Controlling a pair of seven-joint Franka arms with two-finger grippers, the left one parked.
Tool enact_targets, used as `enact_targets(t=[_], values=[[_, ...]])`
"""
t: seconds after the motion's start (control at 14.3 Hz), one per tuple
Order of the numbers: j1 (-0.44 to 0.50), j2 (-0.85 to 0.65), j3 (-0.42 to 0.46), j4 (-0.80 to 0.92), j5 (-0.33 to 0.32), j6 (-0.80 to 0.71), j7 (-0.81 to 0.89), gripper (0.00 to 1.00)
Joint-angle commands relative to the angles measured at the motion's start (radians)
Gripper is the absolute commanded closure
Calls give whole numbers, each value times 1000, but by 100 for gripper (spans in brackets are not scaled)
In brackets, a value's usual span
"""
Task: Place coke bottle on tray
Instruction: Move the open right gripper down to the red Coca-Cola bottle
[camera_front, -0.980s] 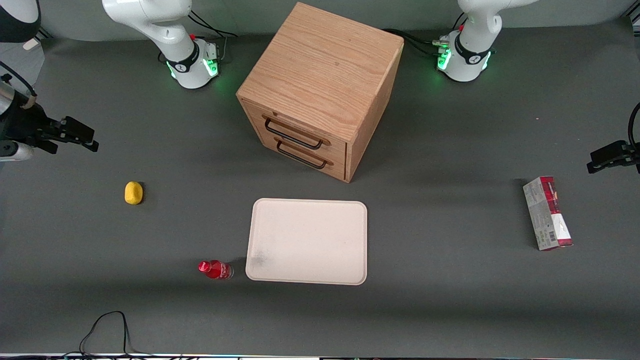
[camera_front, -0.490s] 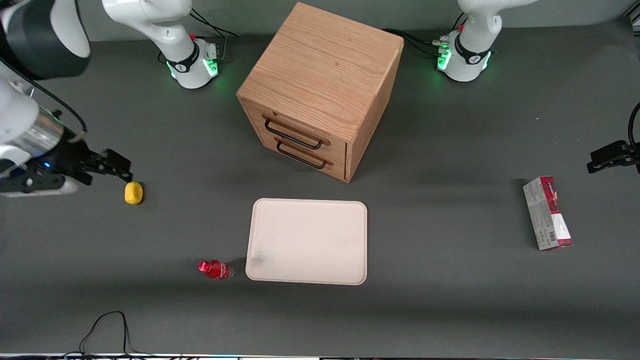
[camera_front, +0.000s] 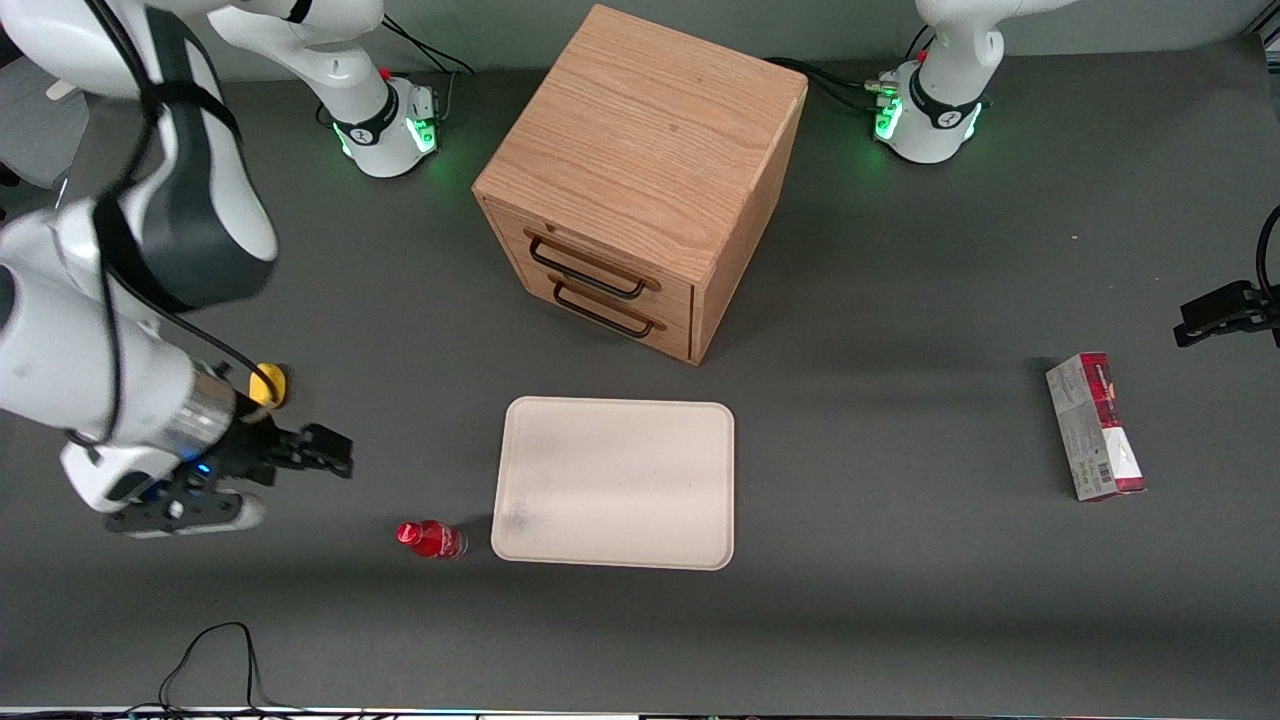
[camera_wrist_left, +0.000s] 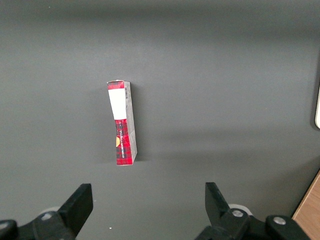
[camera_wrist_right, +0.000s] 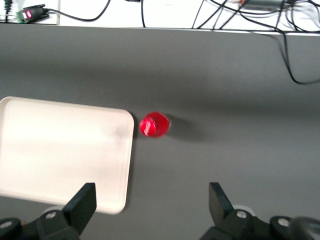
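Observation:
The coke bottle (camera_front: 430, 538), small with a red cap and red label, stands on the table beside the tray's smudged corner; the right wrist view shows it from above (camera_wrist_right: 154, 124). The cream tray (camera_front: 615, 484) lies flat in front of the cabinet, with nothing on it, and shows in the right wrist view (camera_wrist_right: 60, 150). My right gripper (camera_front: 335, 462) is open and empty. It hangs above the table, farther from the front camera than the bottle and toward the working arm's end. Its fingers (camera_wrist_right: 82, 200) are spread wide.
An oak two-drawer cabinet (camera_front: 640, 180) stands farther from the front camera than the tray. A small yellow lump (camera_front: 268, 383) is partly hidden by my arm. A red-and-grey carton (camera_front: 1095, 427) lies toward the parked arm's end, also in the left wrist view (camera_wrist_left: 122, 122). A black cable (camera_front: 215, 660) loops near the front edge.
My right arm has swung in from the table's edge toward the front camera, past the yellow lump, and closer to the bottle. The bottle and tray have not moved.

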Motion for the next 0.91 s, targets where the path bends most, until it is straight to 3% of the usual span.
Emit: enact_targets(t=[0.0,0.21,0.84], values=[[27,143,10,94,-50,73,49,1],[30,218,10,94,-90,115,44,2],[30,289,16,32,-96,242,40,5]])
